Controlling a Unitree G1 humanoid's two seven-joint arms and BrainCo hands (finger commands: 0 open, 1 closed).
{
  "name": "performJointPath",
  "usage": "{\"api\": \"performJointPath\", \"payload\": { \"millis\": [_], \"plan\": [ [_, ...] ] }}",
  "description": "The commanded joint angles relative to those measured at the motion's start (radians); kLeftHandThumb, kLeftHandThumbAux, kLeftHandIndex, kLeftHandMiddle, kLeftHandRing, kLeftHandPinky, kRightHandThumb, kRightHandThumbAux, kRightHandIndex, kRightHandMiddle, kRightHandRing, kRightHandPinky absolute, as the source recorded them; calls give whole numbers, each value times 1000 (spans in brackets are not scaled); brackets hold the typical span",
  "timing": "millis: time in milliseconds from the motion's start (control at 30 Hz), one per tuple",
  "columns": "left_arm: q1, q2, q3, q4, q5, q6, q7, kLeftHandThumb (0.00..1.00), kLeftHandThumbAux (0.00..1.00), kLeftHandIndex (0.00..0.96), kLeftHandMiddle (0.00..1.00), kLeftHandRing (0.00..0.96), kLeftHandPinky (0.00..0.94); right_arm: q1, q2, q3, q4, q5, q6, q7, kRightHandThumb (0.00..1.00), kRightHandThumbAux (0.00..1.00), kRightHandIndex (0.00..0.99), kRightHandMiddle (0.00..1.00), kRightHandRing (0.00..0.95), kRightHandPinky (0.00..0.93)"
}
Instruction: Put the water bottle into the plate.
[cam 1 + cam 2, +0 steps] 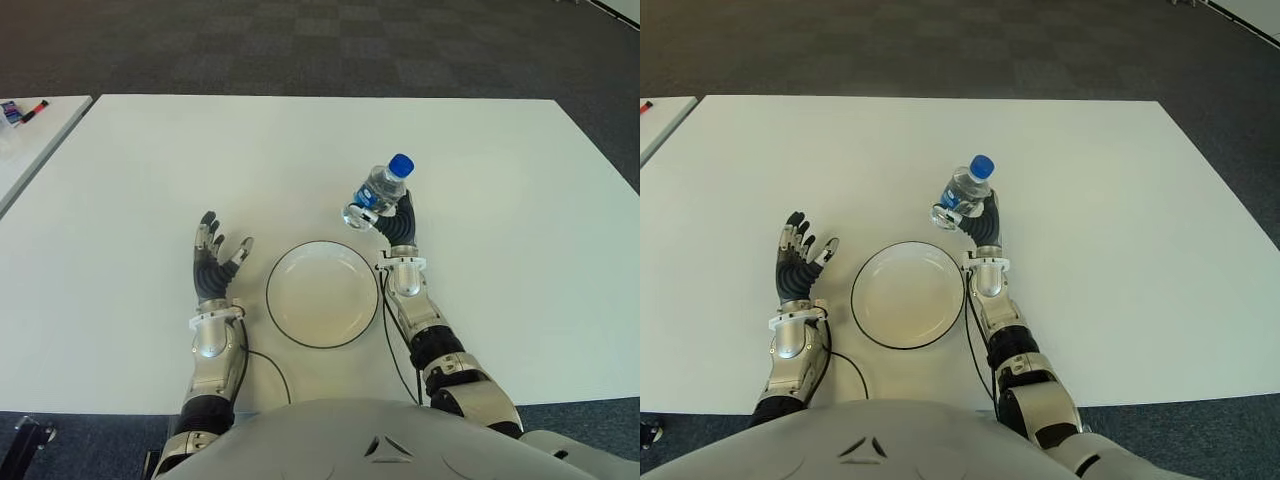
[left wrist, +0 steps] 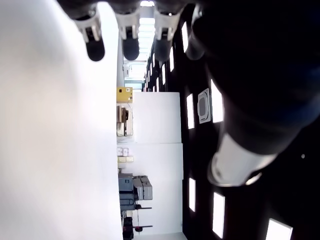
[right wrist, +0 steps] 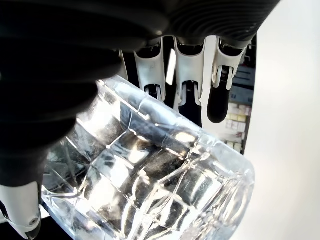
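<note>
1. Left of the plate (image 1: 322, 293), my left hand (image 1: 213, 262) is over the table (image 1: 140, 180), fingers spread, holding nothing.
2. Just beyond the plate's right rim, my right hand (image 1: 398, 226) grips the tilted bottle (image 1: 378, 190), lifted.

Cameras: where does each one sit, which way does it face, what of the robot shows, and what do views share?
Left eye view: head, forward and down at the table; both forearms, left hand open beside the plate.
Right eye view: head, same scene; right hand holds the water bottle tilted beyond the plate.
Left wrist view: left wrist, along spread fingers.
Right wrist view: right wrist, close on the gripped bottle.
Shared: eyes share everything; the bottle also shows in the right wrist view.
</note>
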Motion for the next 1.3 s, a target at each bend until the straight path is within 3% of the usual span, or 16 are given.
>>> {"api": "performJointPath", "payload": {
  "millis": [33,767,1100,1300],
  "plan": [
    [37,-4,-2,71,1,36,-15,173,797,44,18,0,38,-10,5,4,-22,-3,31,-5,955,656,391,511,525,855],
    [34,-7,-2,77,0,24,-13,195,809,44,20,0,41,7,26,-1,-78,90,108,104,954,656,394,501,530,869],
    [34,-9,0,72,3,21,-6,196,794,47,30,0,41,87,26,38,-198,72,138,139,954,656,392,498,533,869],
    [29,-7,-2,74,3,28,-10,198,803,50,29,0,36,117,-11,70,-233,-15,131,118,954,657,389,503,528,854]
  ]
}}
